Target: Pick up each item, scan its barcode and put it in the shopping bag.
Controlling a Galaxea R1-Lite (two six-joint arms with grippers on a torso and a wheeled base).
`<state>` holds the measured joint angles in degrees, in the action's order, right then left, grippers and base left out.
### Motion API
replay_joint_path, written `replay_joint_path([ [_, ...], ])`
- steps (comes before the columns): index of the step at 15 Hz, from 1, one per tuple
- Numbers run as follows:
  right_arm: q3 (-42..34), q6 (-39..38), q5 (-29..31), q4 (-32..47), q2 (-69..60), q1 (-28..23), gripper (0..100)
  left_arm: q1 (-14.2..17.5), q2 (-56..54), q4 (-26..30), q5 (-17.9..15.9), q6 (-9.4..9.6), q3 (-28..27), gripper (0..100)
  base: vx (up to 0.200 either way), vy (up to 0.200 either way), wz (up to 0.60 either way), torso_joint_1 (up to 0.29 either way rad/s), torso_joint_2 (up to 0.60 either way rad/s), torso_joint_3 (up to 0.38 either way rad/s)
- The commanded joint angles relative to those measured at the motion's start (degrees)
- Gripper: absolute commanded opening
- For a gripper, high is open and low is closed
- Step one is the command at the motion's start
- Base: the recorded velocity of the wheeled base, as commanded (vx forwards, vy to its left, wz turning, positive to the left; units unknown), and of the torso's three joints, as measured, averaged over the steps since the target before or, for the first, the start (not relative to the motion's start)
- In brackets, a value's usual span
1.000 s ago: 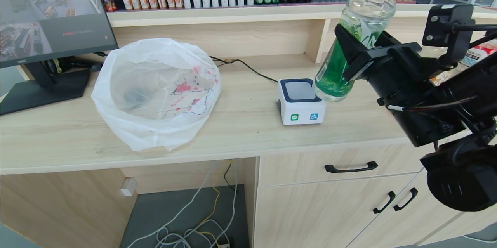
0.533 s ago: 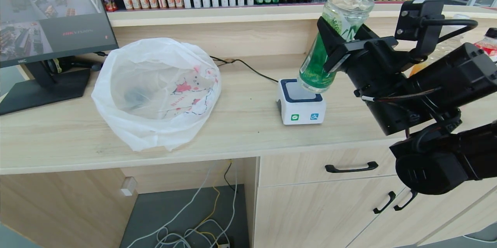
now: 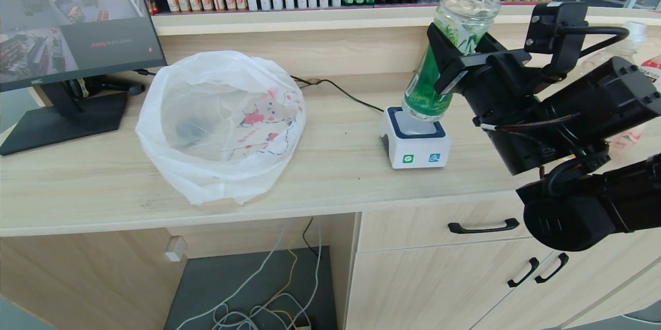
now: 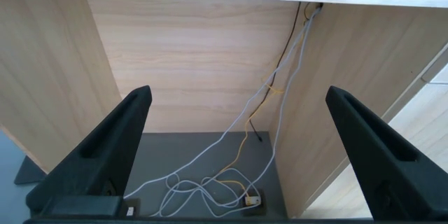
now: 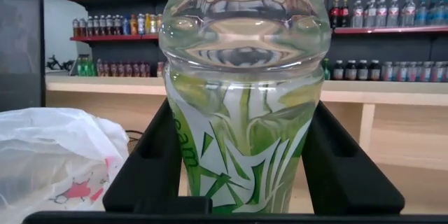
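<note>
One clear plastic water bottle with a green label (image 3: 467, 7) is in the right gripper (image 3: 448, 48). Its black fingers are closed on the labelled mid-section, one on each side; the right wrist view shows both pressing the bottle. The bottle is near upright, slightly tilted, neck up. Its base is just above the dark-framed top window of the small white cube scanner (image 3: 415, 144); touching or not, cannot tell. Whether the barcode faces the window, cannot tell either.

The left gripper (image 4: 236, 101) is in front of the counter, at about table-top height, facing the cable space, fingers spread wide with nothing between them.

The white thin-plastic shopping bag (image 3: 206, 175) sits open on the light wooden counter (image 3: 335, 170), well to the left of the scanner. A dark blurry shape (image 3: 188, 131) lies at its bottom, probably an item already bagged, but what it is I cannot tell.

Progress, as a judgement: the bottle is picked up and the scan step is in hand, so it is not yet bagged. Left to do is carry it across and drop it into the bag. A second clear bottle (image 3: 632, 35) stands at the counter's right end, partly hidden behind the right arm, so at least that one looks unscanned. Task roughly mid-way at best.
</note>
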<state>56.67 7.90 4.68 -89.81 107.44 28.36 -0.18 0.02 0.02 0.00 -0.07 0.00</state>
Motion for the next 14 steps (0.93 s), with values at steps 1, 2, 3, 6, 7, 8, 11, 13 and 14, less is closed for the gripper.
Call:
replay_joint_path([
  [1, 0.02, 0.01, -0.02, -0.19, 0.05, -0.93, 0, 0.09, -0.02, -0.02, 0.0, -0.01, 0.0, 100, 0.0, 0.2, 0.0, 0.012, 0.01, 0.002],
  [2, 0.02, 0.01, -0.02, -0.19, -0.03, -0.93, 0, 0.09, -0.02, -0.02, 0.0, -0.01, 0.0, 100, 0.0, 0.2, 0.0, -0.002, 0.0, 0.007],
  [3, 0.02, 0.01, -0.02, -0.19, -0.03, -0.93, 0, 0.09, -0.02, -0.02, 0.0, -0.01, 0.0, 100, 0.0, 0.2, 0.0, -0.002, 0.0, 0.007],
  [6, 0.02, 0.01, -0.02, -0.19, -0.12, -1.02, 0, 0.09, -0.02, -0.02, 0.0, -0.01, 0.0, 100, 0.0, 0.2, 0.0, 0.004, 0.0, 0.005],
  [7, 0.02, 0.01, 0.06, -0.19, -0.12, -1.02, 0, 0.09, -0.02, -0.02, 0.0, -0.01, 0.0, 100, 0.0, 0.2, 0.0, 0.002, 0.0, 0.002],
  [8, 0.02, 0.01, 0.06, -0.19, -0.12, -1.02, 0, 0.09, -0.02, -0.02, 0.0, -0.01, 0.0, 100, 0.0, 0.2, 0.0, 0.002, 0.0, 0.002],
  [11, 0.02, 0.01, 0.06, -0.19, -0.12, -1.02, 0, 0.09, -0.02, -0.02, 0.0, -0.01, 0.0, 100, 0.0, 0.2, 0.0, 0.002, 0.0, 0.006],
  [13, 0.63, 0.01, 0.06, -0.19, -0.12, -1.02, 0, 0.09, -0.02, -0.02, 0.0, -0.01, 0.0, 100, 0.0, 0.2, 0.0, 0.005, 0.0, 0.009],
  [14, 0.89, 0.01, 0.06, -0.19, -0.12, -1.02, 0, 0.09, -0.02, -0.02, 0.0, 0.07, 0.0, 100, 0.0, 0.2, 0.0, -0.007, 0.0, 0.002],
])
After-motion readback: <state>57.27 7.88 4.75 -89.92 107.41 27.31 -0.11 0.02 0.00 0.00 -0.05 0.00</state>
